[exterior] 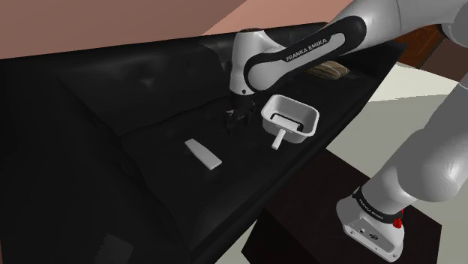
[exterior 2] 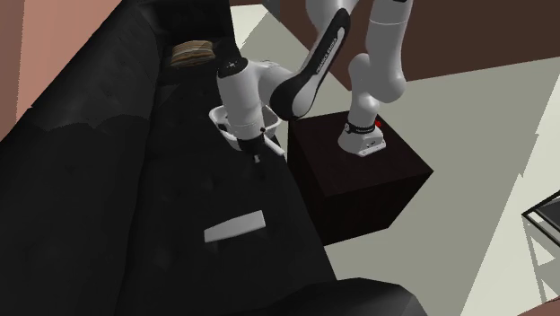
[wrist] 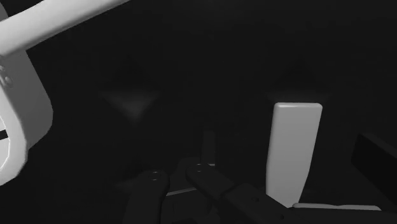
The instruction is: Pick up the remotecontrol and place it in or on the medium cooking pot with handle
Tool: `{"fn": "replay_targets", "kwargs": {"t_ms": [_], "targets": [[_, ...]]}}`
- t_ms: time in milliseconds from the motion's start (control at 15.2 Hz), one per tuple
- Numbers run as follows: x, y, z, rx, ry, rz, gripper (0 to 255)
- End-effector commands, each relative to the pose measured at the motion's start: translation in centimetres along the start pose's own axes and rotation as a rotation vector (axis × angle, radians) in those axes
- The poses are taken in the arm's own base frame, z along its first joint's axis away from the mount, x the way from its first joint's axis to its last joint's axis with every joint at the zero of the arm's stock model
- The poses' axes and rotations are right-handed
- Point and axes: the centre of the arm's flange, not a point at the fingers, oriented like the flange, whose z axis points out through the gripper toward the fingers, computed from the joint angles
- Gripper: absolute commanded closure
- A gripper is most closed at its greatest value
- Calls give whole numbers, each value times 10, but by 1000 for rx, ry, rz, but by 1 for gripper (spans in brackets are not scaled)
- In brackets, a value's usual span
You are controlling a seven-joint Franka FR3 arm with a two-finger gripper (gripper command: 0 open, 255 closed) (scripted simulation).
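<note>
Task status: the pickup is not yet made. The flat white rectangular remote control lies on the black cushioned sofa seat, untouched and apart from the gripper. The all-black two-finger gripper hangs low over the seat just beside the white squarish cooking pot with a short handle. It is on the pot's left in the shoulder view, between pot and remote. In the wrist view the fingers appear wide apart and clasp nothing. The whole job is outstanding: reach the remote, grip it, lift, carry it back and set it in the pot. The remote lies flat against the cushion, so in my judgement the grasp will need to take it across its narrow width. Surroundings: a brown-and-tan layered stack sits at the far end of the seat beyond the pot, well clear. The dark box stand is off the sofa's edge. Possible hindrance — the pot's handle juts toward the near side, and the arm's own wrist crowds the pot's rim.
</note>
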Motion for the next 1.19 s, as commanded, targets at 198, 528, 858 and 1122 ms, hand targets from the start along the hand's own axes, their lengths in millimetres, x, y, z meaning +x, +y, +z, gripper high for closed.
{"fn": "replay_targets", "kwargs": {"t_ms": [198,528,858,1122], "targets": [[44,-25,44,-9,0,5,0],[88,-52,86,-18,-1,10,0],[133,-77,129,-27,-2,15,0],[139,-80,150,-28,-2,15,0]]}}
